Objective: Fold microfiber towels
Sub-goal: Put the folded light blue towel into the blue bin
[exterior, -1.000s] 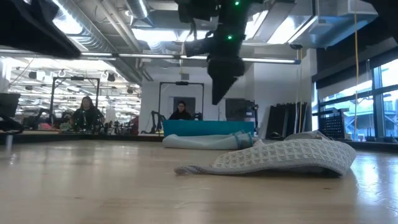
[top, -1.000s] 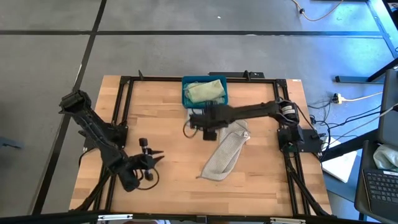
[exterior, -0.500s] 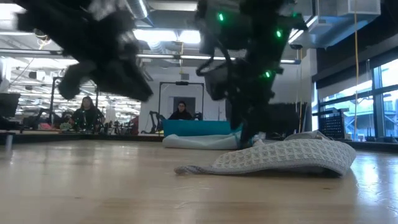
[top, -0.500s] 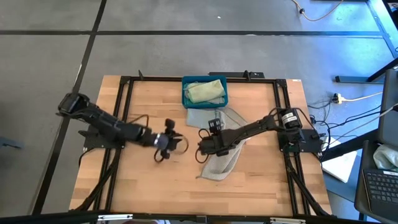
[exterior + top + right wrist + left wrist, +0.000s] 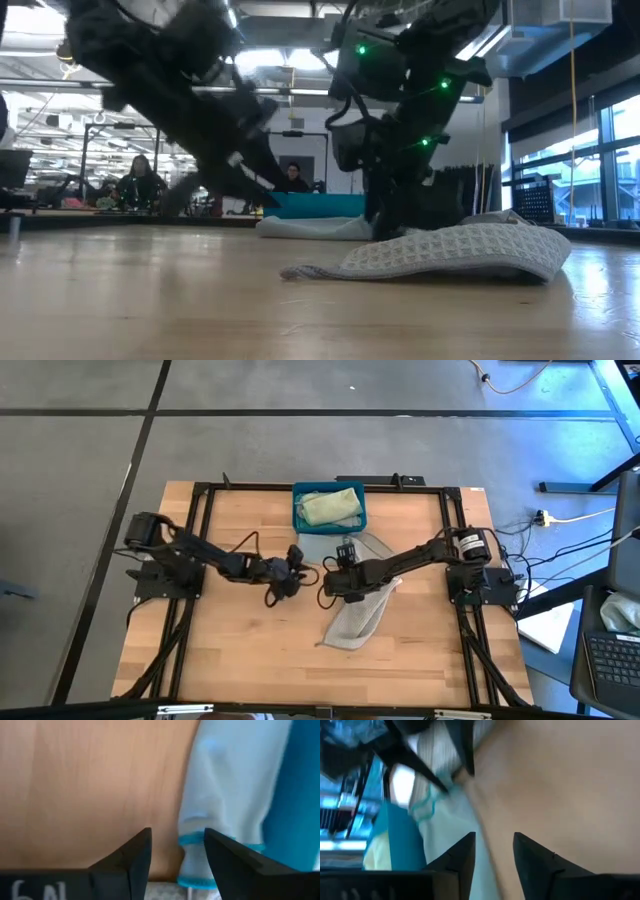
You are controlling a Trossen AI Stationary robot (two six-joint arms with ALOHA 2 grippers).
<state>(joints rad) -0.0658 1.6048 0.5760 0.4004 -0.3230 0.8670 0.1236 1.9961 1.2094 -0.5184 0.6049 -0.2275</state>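
Note:
A pale blue towel [image 5: 318,547] lies flat on the table in front of the teal-blue bin [image 5: 296,510], which holds a pale green towel [image 5: 330,507]. A grey-beige towel [image 5: 360,610] lies rumpled in a long strip from the bin's right corner toward the near edge. My left gripper [image 5: 297,565] stands open just left of the blue towel's near edge [image 5: 455,820]. My right gripper [image 5: 332,580] is open and low over the table. Its fingers stand on either side of the blue towel's teal-hemmed corner [image 5: 192,840].
Black frame rails [image 5: 200,520] run along the table's left, right and far sides. Bare wood [image 5: 230,650] lies open at the near left. People [image 5: 140,180] sit in the room far beyond the table.
My left gripper has swung from the table's near left corner toward the middle, rolling as it went, and now points at the blue towel. My right gripper has come down from high above the table to just over the blue towel's near corner. The towels have not moved.

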